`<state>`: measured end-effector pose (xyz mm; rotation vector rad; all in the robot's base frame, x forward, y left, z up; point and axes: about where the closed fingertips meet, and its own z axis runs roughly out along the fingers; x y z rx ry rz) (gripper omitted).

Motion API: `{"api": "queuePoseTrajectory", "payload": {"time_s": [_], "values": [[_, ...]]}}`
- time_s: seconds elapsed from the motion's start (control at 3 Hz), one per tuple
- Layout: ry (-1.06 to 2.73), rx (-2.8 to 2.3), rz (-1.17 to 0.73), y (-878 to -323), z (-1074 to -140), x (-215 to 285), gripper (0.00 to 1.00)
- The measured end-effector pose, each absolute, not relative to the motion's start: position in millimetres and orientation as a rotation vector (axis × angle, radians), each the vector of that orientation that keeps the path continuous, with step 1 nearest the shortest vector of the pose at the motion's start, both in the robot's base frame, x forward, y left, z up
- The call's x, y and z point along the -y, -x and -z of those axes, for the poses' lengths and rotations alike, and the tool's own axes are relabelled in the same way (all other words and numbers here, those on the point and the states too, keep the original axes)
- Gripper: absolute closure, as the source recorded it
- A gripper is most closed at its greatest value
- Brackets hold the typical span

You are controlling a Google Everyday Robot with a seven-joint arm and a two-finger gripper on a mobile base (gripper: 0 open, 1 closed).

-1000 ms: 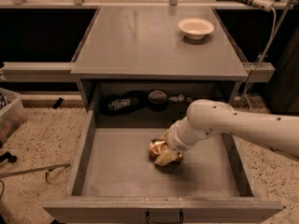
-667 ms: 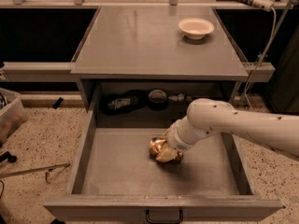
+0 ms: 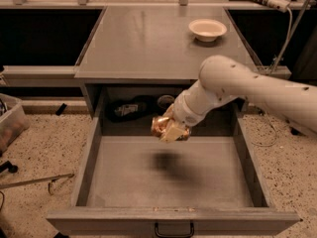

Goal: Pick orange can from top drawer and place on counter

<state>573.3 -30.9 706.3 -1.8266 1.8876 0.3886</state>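
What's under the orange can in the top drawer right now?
Only the bare floor of the top drawer and a shadow. The gripper holds the orange can raised above it, jaws shut. Dark items lie at the back; the arm covers the back right corner.

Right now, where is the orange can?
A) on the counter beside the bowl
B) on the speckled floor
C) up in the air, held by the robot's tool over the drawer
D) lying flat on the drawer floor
C: the tool holds the can in the air above the open drawer, and the can's shadow falls on the drawer floor below it.
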Motion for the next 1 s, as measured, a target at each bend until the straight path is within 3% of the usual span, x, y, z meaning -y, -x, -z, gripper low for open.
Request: {"api": "queuePoseTrajectory", "payload": {"time_s": [0.33, 1.0], "values": [[1.882, -1.763, -0.449, -588.3, -778.2, 16.1, 1.00], [1.886, -1.729, -0.444, -594.6, -809.0, 17.5, 1.00]]}}
